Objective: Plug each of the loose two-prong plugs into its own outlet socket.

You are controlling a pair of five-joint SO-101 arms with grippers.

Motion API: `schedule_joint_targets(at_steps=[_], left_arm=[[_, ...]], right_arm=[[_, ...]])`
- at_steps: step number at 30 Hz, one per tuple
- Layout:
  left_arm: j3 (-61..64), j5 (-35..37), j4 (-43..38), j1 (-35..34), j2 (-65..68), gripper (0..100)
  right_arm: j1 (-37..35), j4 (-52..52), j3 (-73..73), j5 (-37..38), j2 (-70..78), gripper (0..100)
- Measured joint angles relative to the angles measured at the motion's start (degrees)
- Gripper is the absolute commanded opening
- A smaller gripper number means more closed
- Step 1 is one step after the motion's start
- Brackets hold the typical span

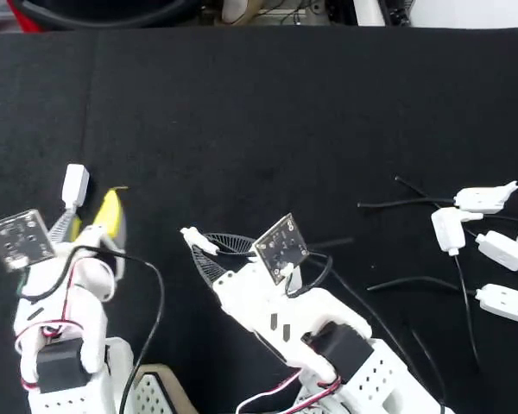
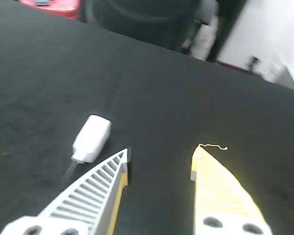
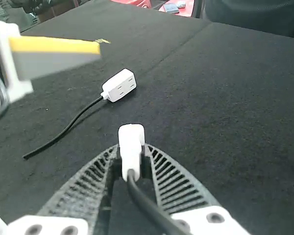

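My right hand (image 3: pixel 131 150) is clamped on a white plug (image 3: pixel 131 136). The plug's black cord (image 3: pixel 143 198) runs back between the fingers. My left hand (image 2: pixel 161 152) is spread apart over the black tabletop (image 2: pixel 186 88). A white socket (image 2: pixel 91 138) lies just beside its white finger (image 2: pixel 95 188). Other plugs (image 1: pixel 450 229) lie well apart on the right.
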Motion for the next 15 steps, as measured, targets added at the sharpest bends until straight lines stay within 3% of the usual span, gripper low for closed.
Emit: schedule_joint_targets(at_steps=[8, 15], left_arm=[[11.4, -2.0, -14.7, -15.9, 0.4, 22], [11.9, -11.6, -15.2, -13.1, 2.2, 22]], right_arm=[[4.0, 0.0, -0.1, 0.0, 0.0, 1.1], [7.9, 6.8, -4.5, -0.2, 0.0, 1.1]])
